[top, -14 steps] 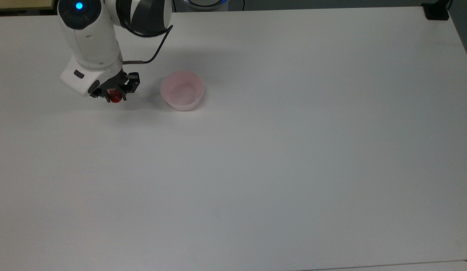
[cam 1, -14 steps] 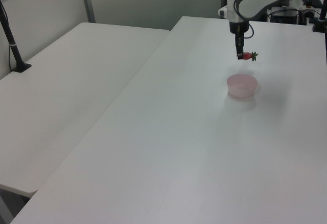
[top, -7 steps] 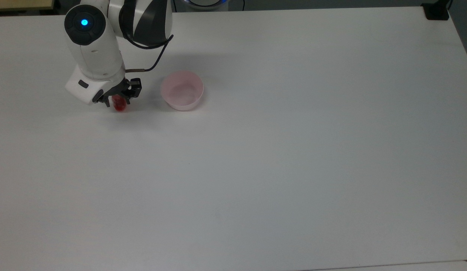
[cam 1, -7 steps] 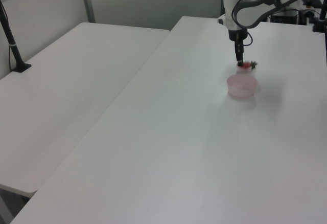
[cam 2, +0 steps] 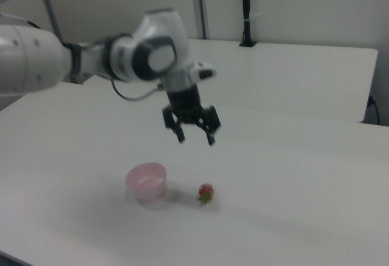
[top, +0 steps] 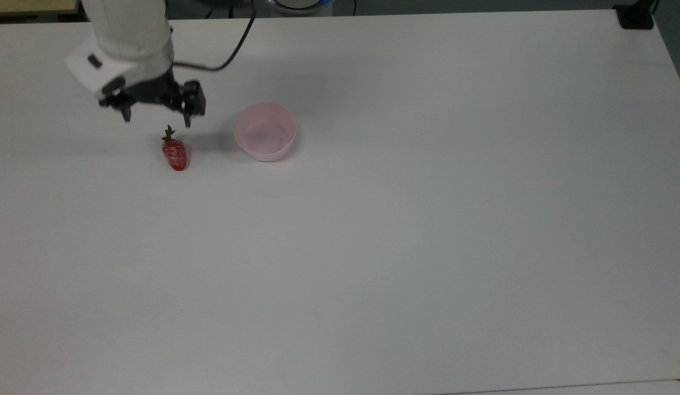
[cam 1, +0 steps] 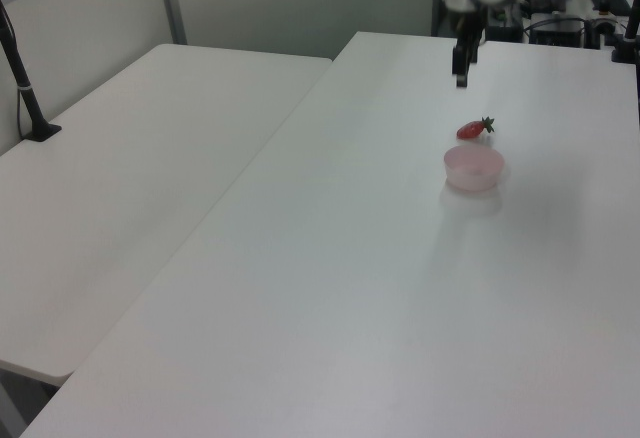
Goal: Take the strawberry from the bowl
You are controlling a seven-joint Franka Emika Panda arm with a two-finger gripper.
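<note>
The red strawberry [top: 175,153] [cam 1: 472,130] [cam 2: 206,192] with its green stem lies on the white table, outside the bowl, to the top view's left of it. The pale pink bowl [top: 265,131] [cam 1: 474,167] [cam 2: 146,181] stands upright with nothing inside. My gripper [top: 156,117] [cam 2: 196,138] hangs open in the air above the strawberry, fingers spread and nothing between them. In the left view the gripper [cam 1: 460,78] is well above and behind the fruit.
The white table [top: 406,230] stretches wide to the top view's right and front. A second white table [cam 1: 150,158] adjoins at the left view's left, with a black post [cam 1: 25,83] clamped on it. A dark clamp [top: 636,16] sits at the top view's far right corner.
The gripper lowered the strawberry to the table beside the bowl, opened, and rose away. The strawberry now lies free on the table.
</note>
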